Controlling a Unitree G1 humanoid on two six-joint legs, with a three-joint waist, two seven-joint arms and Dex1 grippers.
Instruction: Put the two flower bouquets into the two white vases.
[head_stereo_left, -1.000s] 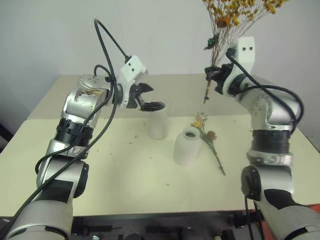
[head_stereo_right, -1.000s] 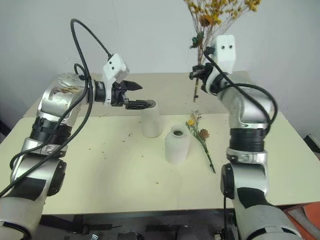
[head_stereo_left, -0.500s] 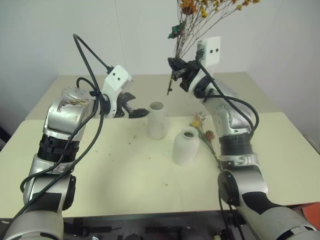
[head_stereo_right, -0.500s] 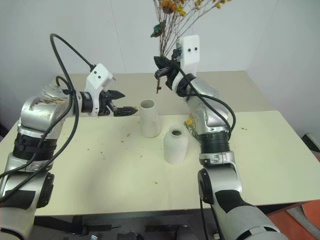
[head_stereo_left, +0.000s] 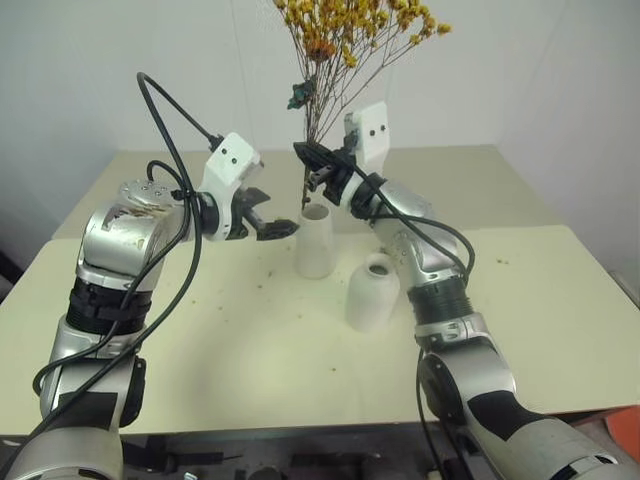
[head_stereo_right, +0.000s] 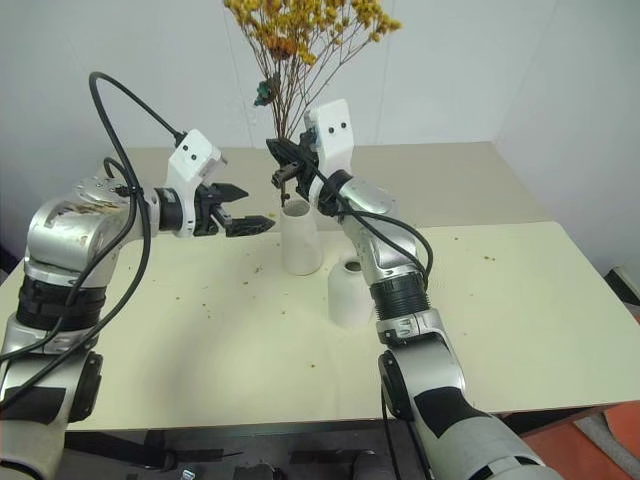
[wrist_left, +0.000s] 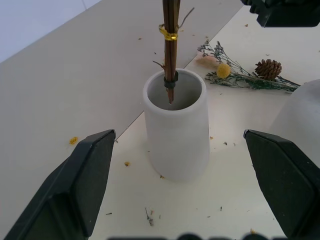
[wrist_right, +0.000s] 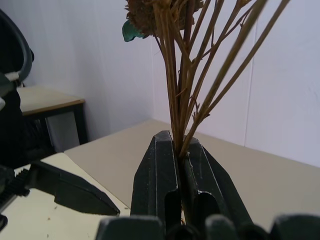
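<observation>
Bouquet of yellow-orange dried flowers (head_stereo_left: 345, 35), clamped by its stems in the right gripper (head_stereo_left: 318, 170), had swung from upper right to upper centre, stem ends now just inside the cylinder vase (head_stereo_left: 315, 240). Left gripper (head_stereo_left: 272, 217) waited wide open beside it; lowering looked next, while the small sprig (wrist_left: 240, 77) lay on the table (head_stereo_left: 240, 340).

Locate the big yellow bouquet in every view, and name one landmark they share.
Left eye: bouquet top centre, stems pinched by the right gripper.
Right eye: top, left of centre.
Left wrist: only its stem ends, dipping into the cylinder vase.
Right wrist: stems rising from between the fingers.
Shared landmark: the bundled stems.
</observation>
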